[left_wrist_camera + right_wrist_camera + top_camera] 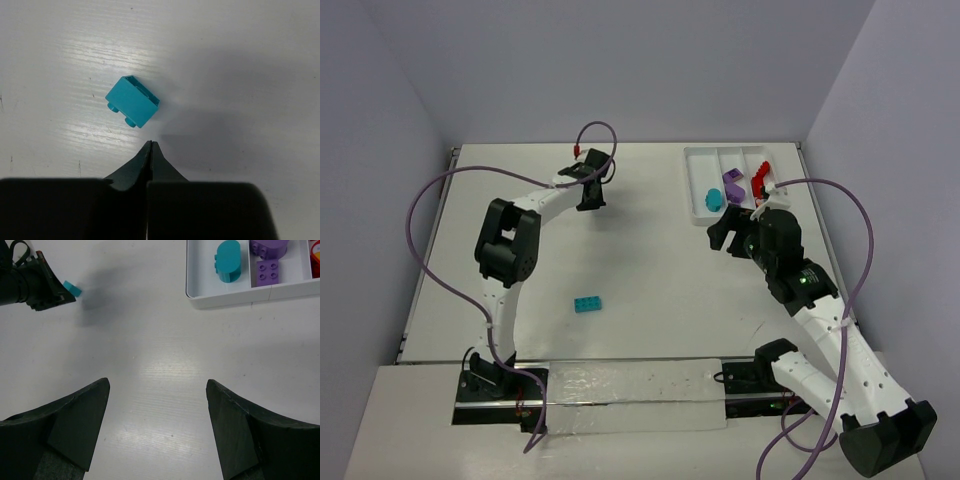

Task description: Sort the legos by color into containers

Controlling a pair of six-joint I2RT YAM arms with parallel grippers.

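A small teal lego lies tipped on its side on the white table, just beyond my left gripper. That gripper is shut with nothing between its fingers. In the top view my left gripper reaches to the far middle and hides this brick. A second teal lego lies near the front of the table, left of centre. The white tray of containers holds a teal rounded piece, purple pieces and red pieces. My right gripper hovers open over bare table near the tray.
The tray's front wall runs along the top right of the right wrist view. Purple cables loop over the left side and another over the right arm. Grey walls close in the table on three sides.
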